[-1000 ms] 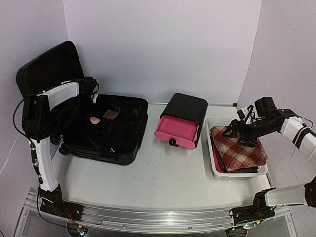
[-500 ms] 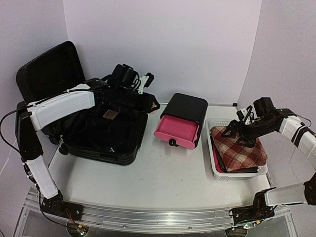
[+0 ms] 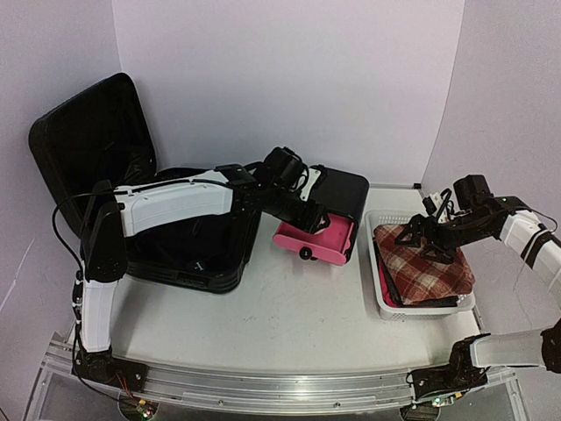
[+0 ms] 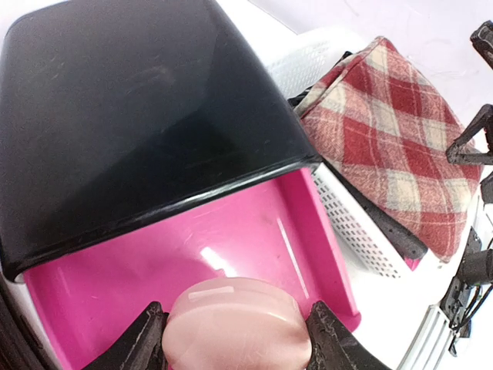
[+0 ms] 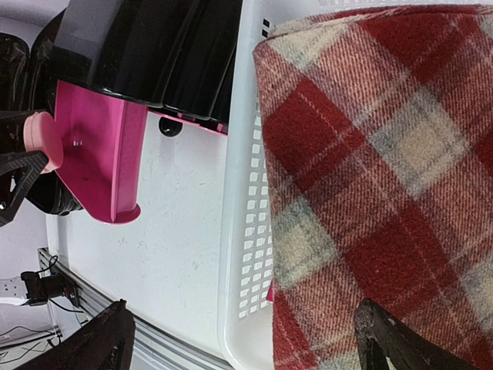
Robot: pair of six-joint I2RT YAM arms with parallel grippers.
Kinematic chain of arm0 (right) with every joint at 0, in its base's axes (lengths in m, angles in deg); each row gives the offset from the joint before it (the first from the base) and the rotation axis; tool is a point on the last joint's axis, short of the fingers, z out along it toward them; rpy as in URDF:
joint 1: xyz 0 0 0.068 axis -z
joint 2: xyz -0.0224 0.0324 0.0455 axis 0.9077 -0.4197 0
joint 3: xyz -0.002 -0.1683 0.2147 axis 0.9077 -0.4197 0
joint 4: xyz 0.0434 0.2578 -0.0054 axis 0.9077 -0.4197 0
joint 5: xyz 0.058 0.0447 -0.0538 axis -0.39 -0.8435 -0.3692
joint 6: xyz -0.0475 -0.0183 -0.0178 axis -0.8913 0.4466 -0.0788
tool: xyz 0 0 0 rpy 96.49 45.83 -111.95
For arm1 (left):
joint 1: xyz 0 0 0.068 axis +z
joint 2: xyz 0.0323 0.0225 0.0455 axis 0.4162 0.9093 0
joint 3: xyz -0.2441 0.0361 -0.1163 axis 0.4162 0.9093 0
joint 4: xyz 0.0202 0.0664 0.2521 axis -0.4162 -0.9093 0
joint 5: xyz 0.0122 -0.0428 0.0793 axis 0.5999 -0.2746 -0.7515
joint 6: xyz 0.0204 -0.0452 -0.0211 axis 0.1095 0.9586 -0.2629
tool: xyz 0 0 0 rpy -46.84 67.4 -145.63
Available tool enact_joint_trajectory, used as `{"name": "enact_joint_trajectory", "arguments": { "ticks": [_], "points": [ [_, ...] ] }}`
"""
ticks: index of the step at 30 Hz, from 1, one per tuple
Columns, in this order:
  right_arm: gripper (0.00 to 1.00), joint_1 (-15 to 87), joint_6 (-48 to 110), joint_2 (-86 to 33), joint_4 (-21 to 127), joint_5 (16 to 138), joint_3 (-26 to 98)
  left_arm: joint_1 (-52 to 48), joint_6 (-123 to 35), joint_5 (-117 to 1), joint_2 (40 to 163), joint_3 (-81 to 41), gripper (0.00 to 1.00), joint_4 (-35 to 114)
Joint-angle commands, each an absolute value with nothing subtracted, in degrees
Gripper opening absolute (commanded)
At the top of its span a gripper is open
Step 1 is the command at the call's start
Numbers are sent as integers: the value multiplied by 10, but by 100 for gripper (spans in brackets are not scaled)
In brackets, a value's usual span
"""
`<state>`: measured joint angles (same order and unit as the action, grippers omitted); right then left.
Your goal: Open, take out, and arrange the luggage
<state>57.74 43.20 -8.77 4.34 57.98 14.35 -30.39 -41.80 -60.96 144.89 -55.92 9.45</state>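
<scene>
Only in wrist view, left fingers [image 4: 142, 344] clamping pink puck [image 4: 235, 327], right fingers [image 5: 98, 348] apart.

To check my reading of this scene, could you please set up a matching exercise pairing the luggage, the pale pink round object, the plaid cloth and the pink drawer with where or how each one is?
Things
1. luggage
2. pale pink round object
3. plaid cloth
4. pink drawer

Places or states
A. lying in the white mesh basket
B. pulled out of its black box
C. open, lid standing up at the left
D. clamped in the left gripper

Pairs: 1-C, 2-D, 3-A, 4-B
</scene>
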Motion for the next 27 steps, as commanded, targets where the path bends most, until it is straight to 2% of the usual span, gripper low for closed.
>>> {"name": "enact_joint_trajectory", "arguments": {
  "ticks": [1, 12, 19, 27],
  "points": [
    [98, 576, 433, -78, 56, 578, 143, -308, -419, -628, 1462, -613, 47, 94],
    [98, 577, 434, -67, 55, 580, 139, -312, -402, -657, 1512, -660, 48, 52],
    [98, 577, 433, -68, 54, 580, 138, -312, -396, -690, 1540, -691, 52, 15],
    [98, 577, 430, -69, 54, 581, 140, -312, -412, -686, 1549, -723, 71, -5]
  ]
}}
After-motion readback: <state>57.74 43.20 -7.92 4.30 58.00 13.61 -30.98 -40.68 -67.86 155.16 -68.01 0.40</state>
